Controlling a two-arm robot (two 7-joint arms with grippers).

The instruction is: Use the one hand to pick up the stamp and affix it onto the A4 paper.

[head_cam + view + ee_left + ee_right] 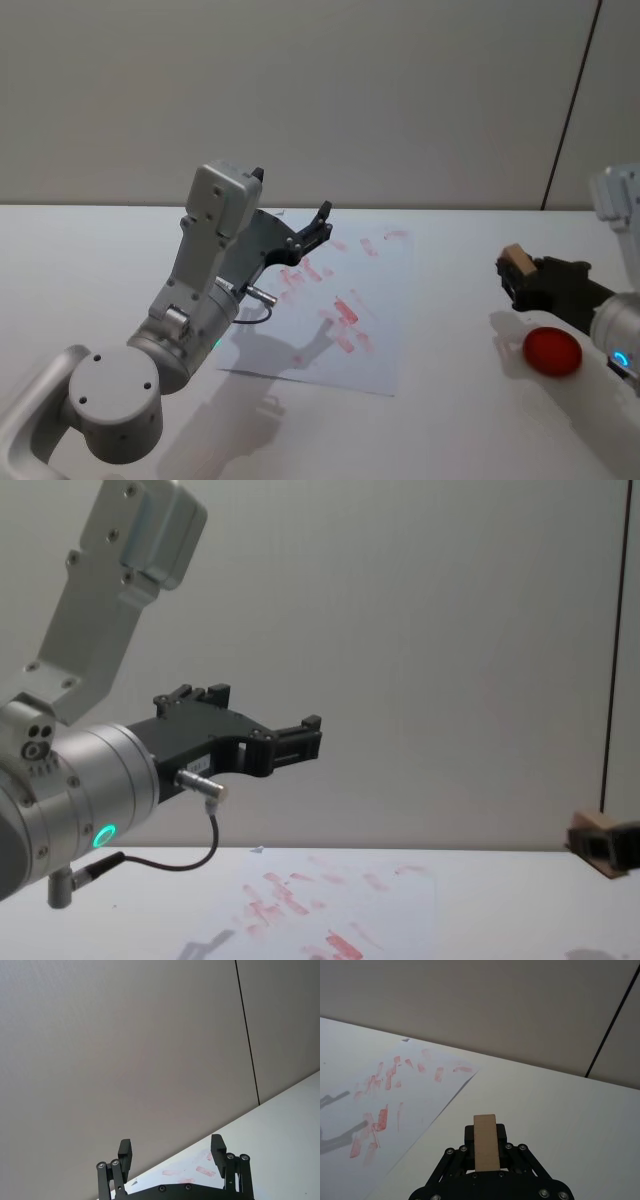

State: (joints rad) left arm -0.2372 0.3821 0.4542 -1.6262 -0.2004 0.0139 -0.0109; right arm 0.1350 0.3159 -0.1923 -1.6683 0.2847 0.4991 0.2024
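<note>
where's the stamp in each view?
Head: stamp far right, in the right gripper, above the red disc.
Left wrist: not in it.
Right wrist: bottom centre, between the fingers.
Chest: right edge.
Shared landmark: the red-marked A4 paper.

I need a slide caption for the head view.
Right hand holds the stamp beside the A4 paper; left hand hovers open.

Legible text: none.
Red-pink marks on the A4 paper (345, 315) are smeared blocks; no letters or numbers can be made out.
</note>
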